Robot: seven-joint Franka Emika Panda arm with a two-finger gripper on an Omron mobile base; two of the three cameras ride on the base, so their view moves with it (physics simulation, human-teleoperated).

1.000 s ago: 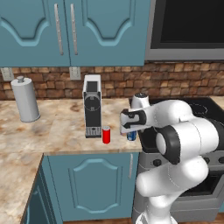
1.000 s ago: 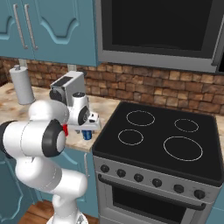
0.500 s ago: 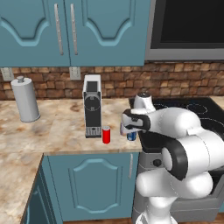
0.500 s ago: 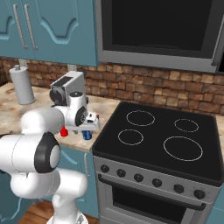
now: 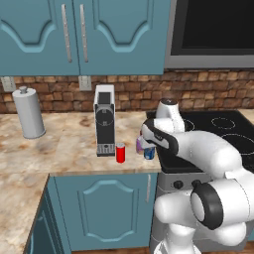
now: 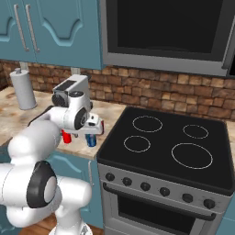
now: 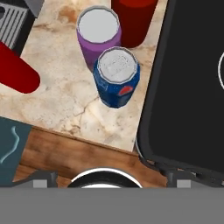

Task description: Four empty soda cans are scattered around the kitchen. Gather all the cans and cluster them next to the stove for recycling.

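Jaws stood wide and empty above the blue can [image 7: 117, 77], centre frame, upright beside the purple can [image 7: 98, 36] near the stove [image 7: 188, 87] edge; judged it light, thin-walled, slick, best pinched gently at mid-height across the body.

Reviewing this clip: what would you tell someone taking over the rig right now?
Gripper: open, holding nothing, above the blue can.
Cans: blue can, purple can and one red can stand close together on the counter by the stove's left edge. Second red can stands a little apart, in front of the coffee machine.
Done: four cans are on the counter near the stove.
Left: probably move the second red can closer to the cluster, then pull the arm clear.
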